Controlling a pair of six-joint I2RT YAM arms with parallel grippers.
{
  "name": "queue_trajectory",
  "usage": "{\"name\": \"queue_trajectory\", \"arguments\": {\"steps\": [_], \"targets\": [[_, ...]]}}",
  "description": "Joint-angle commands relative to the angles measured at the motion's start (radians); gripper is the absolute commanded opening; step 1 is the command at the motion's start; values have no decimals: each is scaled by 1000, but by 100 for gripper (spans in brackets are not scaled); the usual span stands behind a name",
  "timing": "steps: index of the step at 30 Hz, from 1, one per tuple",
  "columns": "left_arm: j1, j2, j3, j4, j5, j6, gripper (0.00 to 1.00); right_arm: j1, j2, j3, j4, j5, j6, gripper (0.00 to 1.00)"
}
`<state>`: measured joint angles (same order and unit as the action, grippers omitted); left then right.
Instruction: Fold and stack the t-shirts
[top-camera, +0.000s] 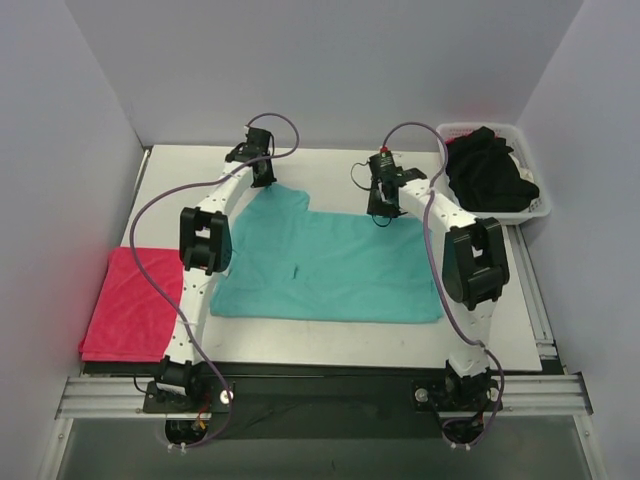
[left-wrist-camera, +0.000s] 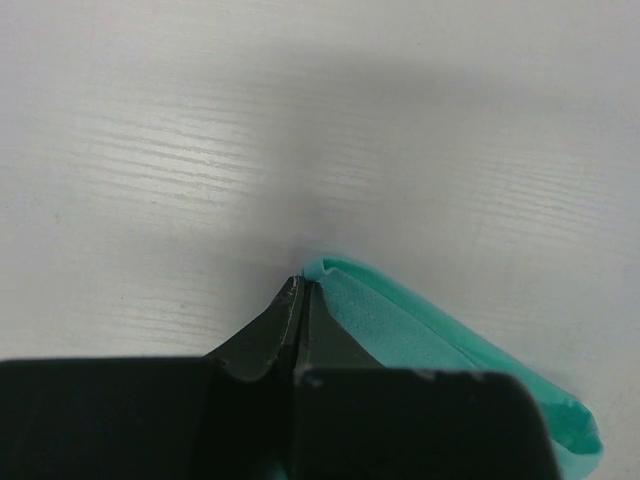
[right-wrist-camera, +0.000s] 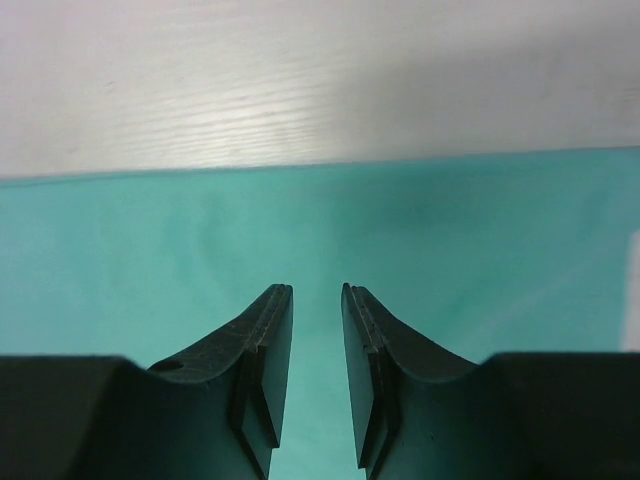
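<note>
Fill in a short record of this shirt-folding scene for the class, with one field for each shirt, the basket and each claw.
teal shirt: spread flat on the table
red shirt: folded, at the table's left edge
black shirts: heaped in the basket
basket: white, far right corner
left claw: shut on the teal shirt's far left edge
right claw: open, above the teal shirt near its far edge

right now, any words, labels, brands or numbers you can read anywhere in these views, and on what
None: no text can be read in any view.
The teal-green t-shirt, the pinkish-red t-shirt, the black t-shirts, the white basket and the table show no print, tag or sign.
</note>
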<state>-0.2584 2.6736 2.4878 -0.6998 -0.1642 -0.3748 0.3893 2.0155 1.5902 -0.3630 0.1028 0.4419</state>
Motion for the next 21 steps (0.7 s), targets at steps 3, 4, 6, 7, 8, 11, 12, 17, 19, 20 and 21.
{"name": "queue_trajectory", "arguments": {"steps": [3,4,6,7,8,11,12,17,19,20,21], "targets": [[11,-87,-52,33,17,27,0,-59,3,74,-128,250,-51,29],[11,-96,-56,40,17,24,0,-78,8,74,-135,274,-49,31],[11,-112,-67,46,23,24,0,-101,9,77,-149,281,-39,35],[11,-116,-72,57,23,22,0,-112,9,76,-160,279,-32,37],[11,-122,-84,62,25,20,0,-133,9,74,-162,276,-29,38],[11,-138,-93,75,29,10,0,-167,22,79,-171,255,-23,42],[10,-141,-95,77,34,7,0,-170,26,82,-177,256,-20,43],[11,-188,-151,131,46,-22,0,-207,52,73,-221,281,14,43],[11,-202,-164,154,45,-29,0,-220,64,68,-228,281,24,43],[11,-207,-165,157,45,-32,0,-228,71,68,-229,270,27,43],[11,-218,-168,158,39,-35,0,-240,75,70,-229,265,27,43]]}}
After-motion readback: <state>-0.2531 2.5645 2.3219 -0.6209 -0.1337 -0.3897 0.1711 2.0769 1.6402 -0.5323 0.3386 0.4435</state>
